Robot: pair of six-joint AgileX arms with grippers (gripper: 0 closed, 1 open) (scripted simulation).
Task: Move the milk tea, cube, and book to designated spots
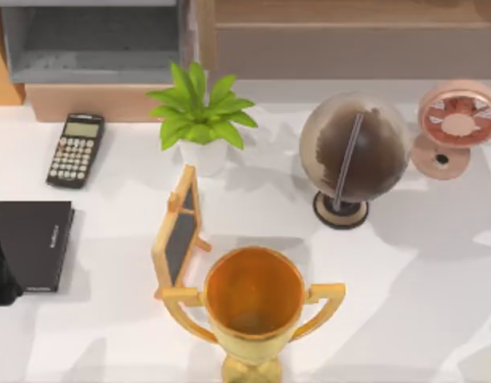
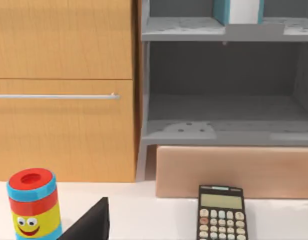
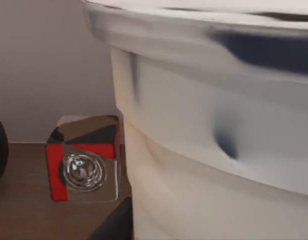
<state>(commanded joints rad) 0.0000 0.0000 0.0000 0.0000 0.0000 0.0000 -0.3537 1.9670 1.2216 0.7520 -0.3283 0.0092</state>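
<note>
The book (image 2: 239, 10), teal-blue with white page edges, stands upright on the upper grey shelf (image 2: 194, 30) in the left wrist view. A big pale cup, the milk tea (image 3: 219, 125), looms very close in the right wrist view. Beside it the cube (image 3: 83, 160), red, black and mirror-silver, rests on a brown wooden surface (image 3: 23, 210). A dark part of my left arm (image 1: 1, 263) lies at the table's left edge, over the black book (image 1: 37, 239).
On the white table stand a calculator (image 1: 76, 149), a potted plant (image 1: 201, 120), a small framed chalkboard (image 1: 180, 235), a gold trophy (image 1: 253, 303), a globe (image 1: 353, 155) and a pink fan (image 1: 457, 124). A striped smiley toy cylinder (image 2: 33, 205) stands before the wooden cabinet (image 2: 63, 90).
</note>
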